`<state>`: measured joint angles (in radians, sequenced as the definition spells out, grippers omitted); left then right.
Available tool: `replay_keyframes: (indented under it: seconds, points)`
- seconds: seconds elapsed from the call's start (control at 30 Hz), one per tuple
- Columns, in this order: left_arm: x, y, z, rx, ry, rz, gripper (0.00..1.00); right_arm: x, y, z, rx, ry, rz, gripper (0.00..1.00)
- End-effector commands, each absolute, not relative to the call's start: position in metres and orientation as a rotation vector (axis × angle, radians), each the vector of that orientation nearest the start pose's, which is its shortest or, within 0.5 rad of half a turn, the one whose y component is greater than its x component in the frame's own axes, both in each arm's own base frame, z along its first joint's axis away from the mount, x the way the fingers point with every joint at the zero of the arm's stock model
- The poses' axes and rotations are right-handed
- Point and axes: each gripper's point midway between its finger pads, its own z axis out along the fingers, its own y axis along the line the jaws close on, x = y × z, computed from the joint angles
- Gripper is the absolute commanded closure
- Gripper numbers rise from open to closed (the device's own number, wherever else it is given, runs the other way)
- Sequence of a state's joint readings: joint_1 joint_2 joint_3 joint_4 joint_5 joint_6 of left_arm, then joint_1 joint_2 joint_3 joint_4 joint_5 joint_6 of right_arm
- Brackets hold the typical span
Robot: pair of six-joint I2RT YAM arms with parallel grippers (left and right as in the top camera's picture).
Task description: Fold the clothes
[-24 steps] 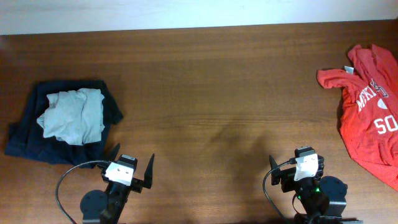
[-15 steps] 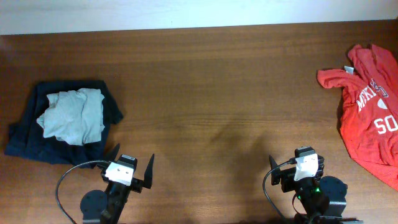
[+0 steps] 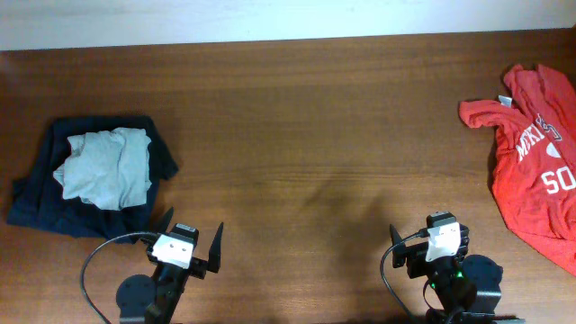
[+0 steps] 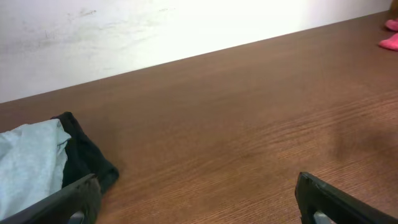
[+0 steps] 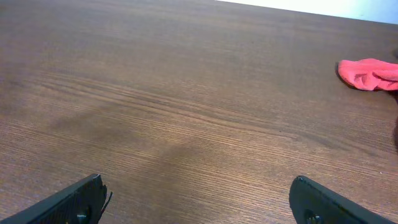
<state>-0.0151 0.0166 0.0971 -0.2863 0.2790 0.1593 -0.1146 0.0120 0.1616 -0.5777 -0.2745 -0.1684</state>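
An orange-red T-shirt point(image 3: 531, 157) with white lettering lies crumpled at the table's far right edge, partly cut off by the frame. A bit of it shows in the right wrist view point(image 5: 370, 73) and in the left wrist view point(image 4: 390, 38). My left gripper point(image 3: 189, 236) is open and empty near the front edge, left of centre; its fingertips frame bare wood in its wrist view point(image 4: 199, 198). My right gripper point(image 3: 430, 236) is open and empty near the front edge, right of centre, well short of the shirt point(image 5: 198, 198).
A pile of dark navy clothing point(image 3: 45, 193) with a light grey-blue garment point(image 3: 106, 166) on top lies at the left; it shows in the left wrist view point(image 4: 28, 165). A white wall point(image 4: 155, 25) borders the table's far edge.
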Motion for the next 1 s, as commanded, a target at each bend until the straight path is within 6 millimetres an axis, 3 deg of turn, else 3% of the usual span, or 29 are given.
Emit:
replay_keyframes:
  seconds: [0.0,0.23,0.37,0.47,0.57,0.77,0.97]
  points:
    - [0.229,-0.051,0.149,0.341,1.729,-0.148,0.01,0.211,0.024,0.112,-0.231,1.967,0.102,0.01]
    - [0.229,-0.051,0.149,0.342,1.729,-0.149,0.01,0.212,0.025,0.114,-0.235,1.956,0.106,0.02]
    - [0.227,-0.058,0.149,0.374,1.72,-0.189,0.01,0.214,0.04,0.129,-0.286,1.885,0.194,0.02]
    - [0.225,-0.067,0.157,0.413,1.681,-0.231,0.01,0.214,0.059,0.152,-0.322,1.783,0.316,0.01]
    - [0.224,-0.068,0.169,0.392,1.654,-0.25,0.01,0.212,0.07,0.168,-0.387,1.709,0.363,0.01]
    - [0.223,-0.068,0.205,0.338,1.632,-0.295,0.01,0.208,0.071,0.197,-0.39,1.649,0.354,0.01]
    - [0.243,-0.068,0.247,0.329,1.734,-0.315,0.01,0.204,0.07,0.238,-0.332,1.644,0.393,0.02]
